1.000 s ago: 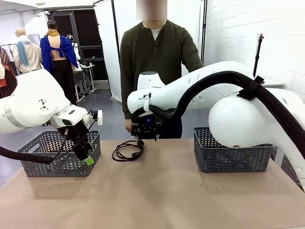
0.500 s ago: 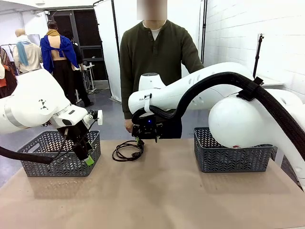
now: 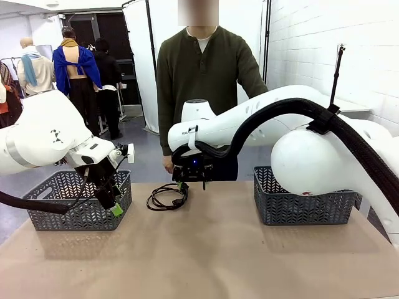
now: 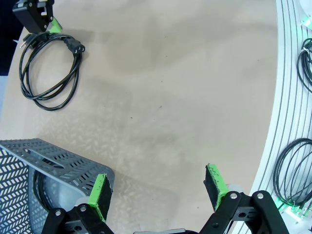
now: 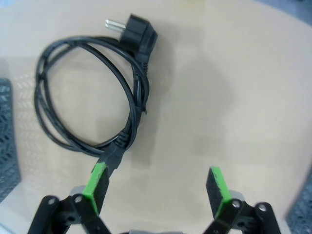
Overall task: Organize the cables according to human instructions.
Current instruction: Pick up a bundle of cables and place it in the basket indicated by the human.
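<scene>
Front view: R gripper (image 3: pixel 184 185) hangs over the far-middle of the table (image 3: pixel 212 249), fingertips just at the far-right edge of a coiled black cable (image 3: pixel 166 197); whether they touch it can't be told from here. R wrist view settles more: jaws wide apart, nothing between them, cable (image 5: pixel 92 97) lying flat on the table ahead and to the left of the fingers, one cord end right by the left pad (image 5: pixel 96 187), plug w/ two pins at the far end of the coil. L gripper (image 3: pixel 111 200) sits at the near-right corner of the left basket (image 3: pixel 75 202), released too; L wrist view shows its jaws spread w/ bare table between, basket corner (image 4: pixel 53 161) under the left finger and a dark cord inside it, partly hidden by the mesh. Same view shows the coiled cable (image 4: pixel 46 68) far ahead-left w/ R gripper's tip (image 4: pixel 41 14) beside it, plus two more black cords (image 4: pixel 295 175) at the right edge of the picture, cut off by the frame, on a pale ribbed surface; what they lie on is hard to make out. Right basket (image 3: pixel 302 199) is largely hidden behind the R arm, contents not visible. Person (image 3: pixel 202 81) stands at the far side; one hand (image 3: pixel 167 164) shows just left of R gripper, mostly in plain view.
</scene>
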{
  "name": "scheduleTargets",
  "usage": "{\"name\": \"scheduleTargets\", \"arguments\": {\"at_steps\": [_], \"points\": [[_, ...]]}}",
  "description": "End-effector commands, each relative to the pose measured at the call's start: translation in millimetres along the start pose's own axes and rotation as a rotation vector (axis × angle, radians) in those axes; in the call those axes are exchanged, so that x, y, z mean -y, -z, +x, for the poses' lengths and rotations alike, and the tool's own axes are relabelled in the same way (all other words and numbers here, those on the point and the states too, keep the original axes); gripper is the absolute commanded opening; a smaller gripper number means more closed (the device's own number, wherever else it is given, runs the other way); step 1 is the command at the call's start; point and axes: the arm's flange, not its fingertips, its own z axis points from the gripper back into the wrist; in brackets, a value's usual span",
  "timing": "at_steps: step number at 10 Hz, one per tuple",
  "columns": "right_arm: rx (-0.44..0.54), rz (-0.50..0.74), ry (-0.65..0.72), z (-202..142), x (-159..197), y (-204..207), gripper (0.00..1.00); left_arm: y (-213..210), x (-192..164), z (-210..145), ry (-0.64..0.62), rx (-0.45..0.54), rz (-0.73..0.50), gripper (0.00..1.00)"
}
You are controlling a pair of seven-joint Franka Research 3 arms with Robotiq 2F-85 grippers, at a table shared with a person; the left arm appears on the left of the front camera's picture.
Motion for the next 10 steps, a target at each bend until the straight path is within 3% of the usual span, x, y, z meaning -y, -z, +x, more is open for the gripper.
{"name": "scheduleTargets", "arguments": {"at_steps": [1,10], "points": [[0.004,0.014,0.073,9,-9,6,1.0,-2,0,1,0.002,-0.004,-0.003,1.0],[0.004,0.014,0.187,21,-18,35,1.0,-2,0,1,0.002,-0.004,-0.003,1.0]]}}
